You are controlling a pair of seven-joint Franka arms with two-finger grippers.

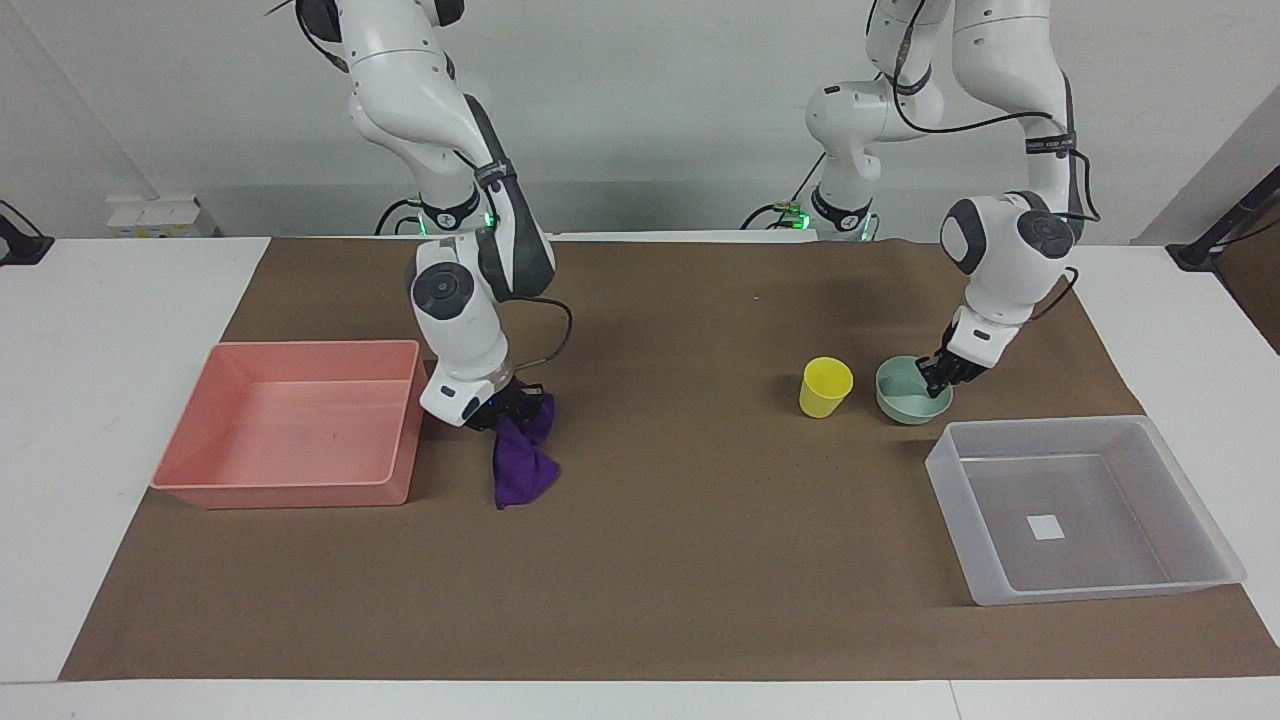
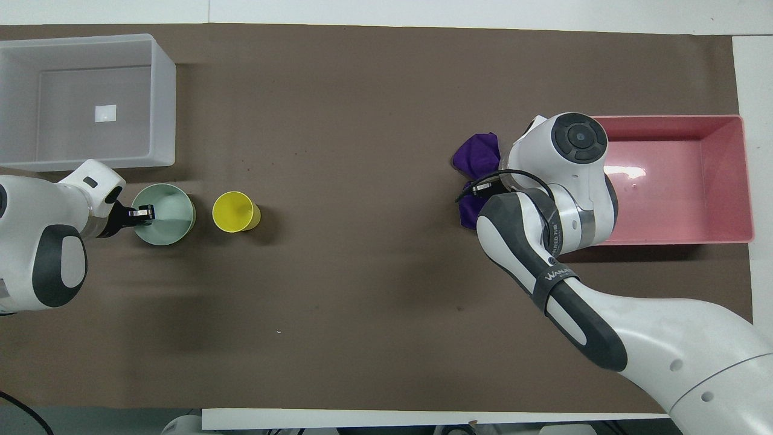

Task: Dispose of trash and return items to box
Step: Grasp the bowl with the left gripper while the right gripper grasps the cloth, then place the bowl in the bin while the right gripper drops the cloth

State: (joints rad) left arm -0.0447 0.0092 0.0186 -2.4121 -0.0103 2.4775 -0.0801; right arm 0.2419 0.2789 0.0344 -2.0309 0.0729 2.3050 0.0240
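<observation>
Purple rag [image 1: 524,455] beside pink tray [image 1: 290,425], right pincer [image 1: 508,405] gripping it; left pincer [image 1: 936,378] gripping bowl [image 1: 905,400].

Two white Franka arms with dark grey joint sections and black grippers

Each arm is built of rounded glossy white shells, with round dark grey caps on the joints and dark grey bands between segments. Black cables loop along the outside of both arms, strapped on with dark bands; one band on the right arm carries white lettering. Green lights glow at both bases. The right gripper [image 1: 510,404] and left gripper [image 1: 940,374] are small, black and angular, the right one under a white flange.
</observation>
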